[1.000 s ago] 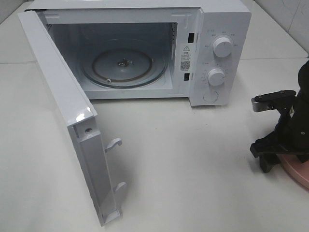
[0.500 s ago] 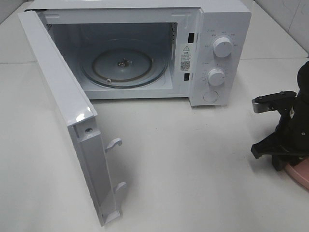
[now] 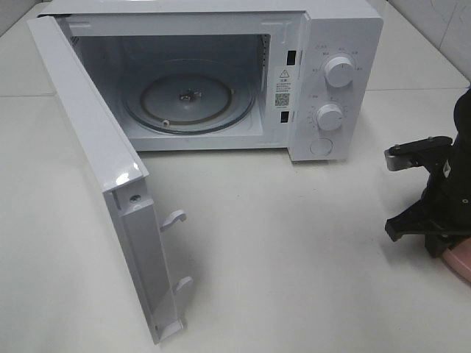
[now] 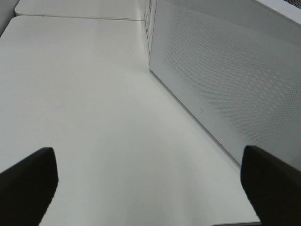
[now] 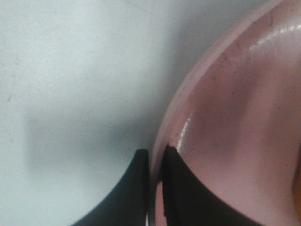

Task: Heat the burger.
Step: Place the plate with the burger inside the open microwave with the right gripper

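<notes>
Right gripper point(image 5: 155, 157), close up from its wrist camera: its 2 black fingers point(image 5: 134, 193) are pinched almost together on the raised rim of a pink plate point(image 5: 235, 117). 1 finger is outside the rim and 1 is inside on the glossy dish, with nothing else between them. Gripping the rim rather than the food would, I judge, let the arm carry plate and load together.

At the very edge of this view an orange-brown sliver point(image 5: 298, 188) shows on the plate. It may be the burger, but too little is visible to tell. The high camera does not show the burger, only a slice of the plate at the right border, under the arm, on the white table point(image 3: 309, 243).

Left gripper point(image 4: 150, 186): 2 dark fingertips sit at opposite corners of its wrist view, spread wide and holding nothing. It is over bare table beside the dotted outer face of the microwave door point(image 4: 225, 75), apart from it.

The white microwave point(image 3: 346, 33) stands at the back of the table, well apart from the plate. Its door is swung fully out to the left, so the cavity and bare glass turntable point(image 3: 188, 99) are exposed, ready to receive the plate. 2 round knobs point(image 3: 338, 71) sit on the right panel.

The likely step in hand is lifting the plate. Loading it, shutting the door and setting the knobs are not yet done.
</notes>
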You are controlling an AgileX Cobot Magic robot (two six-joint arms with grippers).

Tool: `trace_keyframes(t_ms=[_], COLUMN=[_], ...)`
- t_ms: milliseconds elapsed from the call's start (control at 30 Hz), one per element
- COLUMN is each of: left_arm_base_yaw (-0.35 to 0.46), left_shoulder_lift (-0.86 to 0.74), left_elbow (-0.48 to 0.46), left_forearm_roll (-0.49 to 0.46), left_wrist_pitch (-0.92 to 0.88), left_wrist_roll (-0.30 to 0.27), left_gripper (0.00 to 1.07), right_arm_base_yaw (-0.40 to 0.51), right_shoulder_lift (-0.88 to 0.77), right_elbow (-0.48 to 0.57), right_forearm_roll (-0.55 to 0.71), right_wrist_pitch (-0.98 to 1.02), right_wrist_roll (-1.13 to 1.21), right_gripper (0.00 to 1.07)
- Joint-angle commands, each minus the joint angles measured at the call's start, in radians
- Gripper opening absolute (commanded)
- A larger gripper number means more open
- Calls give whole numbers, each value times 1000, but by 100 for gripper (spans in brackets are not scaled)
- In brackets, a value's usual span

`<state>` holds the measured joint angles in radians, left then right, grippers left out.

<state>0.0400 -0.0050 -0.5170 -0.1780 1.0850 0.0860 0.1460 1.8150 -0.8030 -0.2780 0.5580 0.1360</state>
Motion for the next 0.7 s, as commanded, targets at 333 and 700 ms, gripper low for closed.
trace_keyframes(t_ms=[333,700], left_arm_base_yaw=[-5,-5], left_shoulder_lift=[-17,-17], left_elbow=[1,1], left_forearm_roll=[-8,-8], left_wrist_pitch=[-15,-15], left_wrist_roll=[-5,-5], left_gripper=[98,98], right_arm_base_yaw=[78,168], right_shoulder_lift=[-72,-146], right_elbow=[11,11], right_forearm_roll=[-138,-243], right_wrist_pitch=[126,235], right_wrist_roll=[154,244], right_gripper=[0,0])
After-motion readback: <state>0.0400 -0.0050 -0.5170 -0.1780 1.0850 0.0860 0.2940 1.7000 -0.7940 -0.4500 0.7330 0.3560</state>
